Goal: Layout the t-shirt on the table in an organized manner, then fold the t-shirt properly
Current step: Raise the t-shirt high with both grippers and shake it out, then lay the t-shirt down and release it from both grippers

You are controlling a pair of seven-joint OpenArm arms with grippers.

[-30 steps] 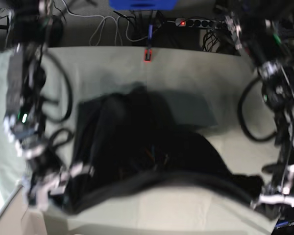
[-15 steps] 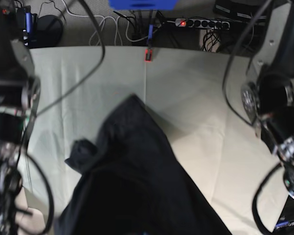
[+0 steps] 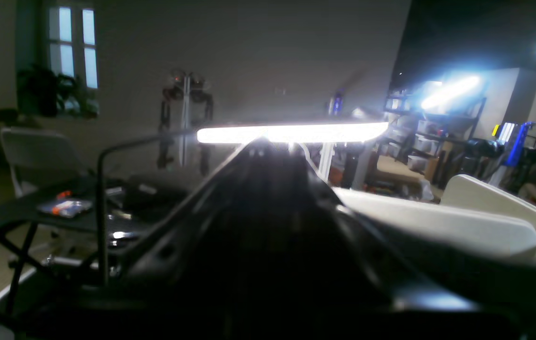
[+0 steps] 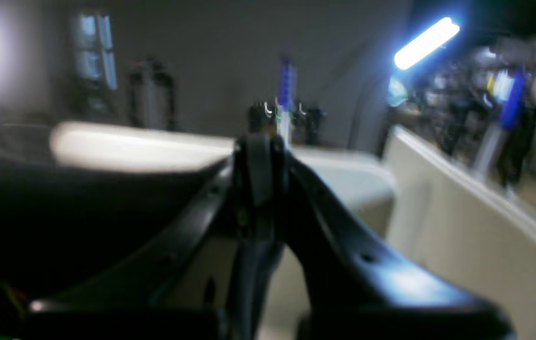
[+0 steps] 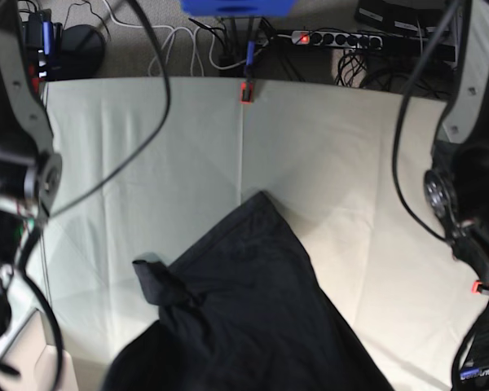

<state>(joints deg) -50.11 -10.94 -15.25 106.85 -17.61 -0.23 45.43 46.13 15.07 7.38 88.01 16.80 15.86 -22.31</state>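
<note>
The dark t-shirt (image 5: 244, 309) lies in a long strip from the table's (image 5: 147, 147) middle down to the near edge, and one bunched sleeve (image 5: 151, 277) sticks out on its left. Both grippers are out of the base view. In the right wrist view my right gripper (image 4: 259, 141) has its jaws together, and the dark shirt (image 4: 36, 198) stretches away to its left above the pale table (image 4: 131, 146). In the left wrist view my left gripper (image 3: 268, 141) also has its jaws together, with dark cloth massed around and below it.
A red-orange clamp (image 5: 245, 91) sits at the table's far edge, with a power strip (image 5: 334, 37) and cables on the floor behind. My arm links rise at the left (image 5: 16, 187) and right (image 5: 473, 187) sides of the base view.
The shirt has been drawn toward the near edge: its far tip has slid nearer and the strip has straightened. The arms have risen, and both grippers have left the base view.
</note>
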